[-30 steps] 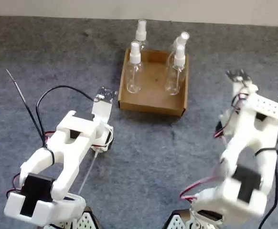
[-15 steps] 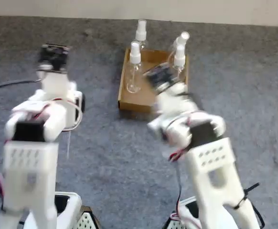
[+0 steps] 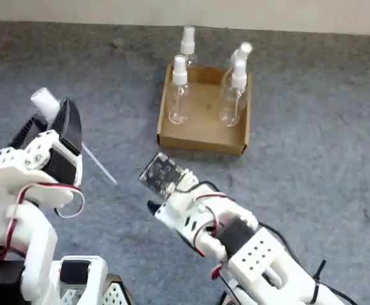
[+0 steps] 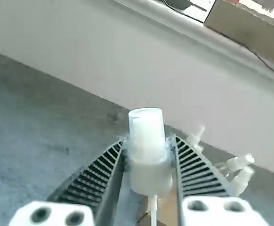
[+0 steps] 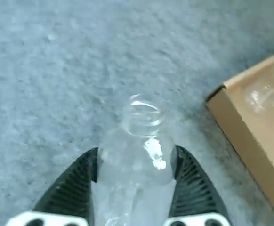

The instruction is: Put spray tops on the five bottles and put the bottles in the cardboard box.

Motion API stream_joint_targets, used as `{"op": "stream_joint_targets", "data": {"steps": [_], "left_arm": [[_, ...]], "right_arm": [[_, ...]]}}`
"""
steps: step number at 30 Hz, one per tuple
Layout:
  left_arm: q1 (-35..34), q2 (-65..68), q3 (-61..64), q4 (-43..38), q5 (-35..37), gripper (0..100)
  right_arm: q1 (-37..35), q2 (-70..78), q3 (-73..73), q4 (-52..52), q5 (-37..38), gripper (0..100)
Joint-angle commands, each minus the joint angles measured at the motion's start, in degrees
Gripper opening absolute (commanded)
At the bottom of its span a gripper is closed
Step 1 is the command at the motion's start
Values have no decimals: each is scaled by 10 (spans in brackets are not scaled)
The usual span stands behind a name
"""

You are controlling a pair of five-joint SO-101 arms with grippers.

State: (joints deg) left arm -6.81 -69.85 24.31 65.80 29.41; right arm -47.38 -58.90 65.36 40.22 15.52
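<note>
Since half a second ago the left arm has swung back toward the left edge of the high view. The right arm has dropped away from the cardboard box into the lower centre. The left jaws are now sitting in the upper left of the frame, pinching a white spray top by its collar. Its thin dip tube is slanting down to the right and ending short of the right arm. The right jaws are clamping a clear uncapped bottle, which is lying near the box's front left corner without touching it. Bare grey tabletop is lying open between spray top and bottle. A wider stretch is running from the box's right wall to the frame edge. Two capped bottles are standing inside the box. Two more are showing at its far edge, in it or behind it I cannot tell.
</note>
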Motion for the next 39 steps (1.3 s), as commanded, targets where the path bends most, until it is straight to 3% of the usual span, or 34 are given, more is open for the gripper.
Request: {"op": "stream_joint_targets", "data": {"steps": [1, 6, 14, 21, 31, 39], "left_arm": [[39, -38, 50, -41, 19, 66], [101, -98, 146, -84, -7, 66], [102, -167, 281, -167, -25, 66], [100, -203, 316, -238, -27, 66], [107, -203, 391, -237, -25, 66], [204, -203, 435, -236, -27, 66]], "right_arm": [[-24, -46, 2, -18, -5, 3], [-32, -58, 3, -16, -6, 3], [-34, -58, 4, -15, -6, 3], [-34, -60, 31, -16, -6, 3], [-33, -60, 31, -16, -6, 3], [-29, -61, 30, -16, -6, 3]]}}
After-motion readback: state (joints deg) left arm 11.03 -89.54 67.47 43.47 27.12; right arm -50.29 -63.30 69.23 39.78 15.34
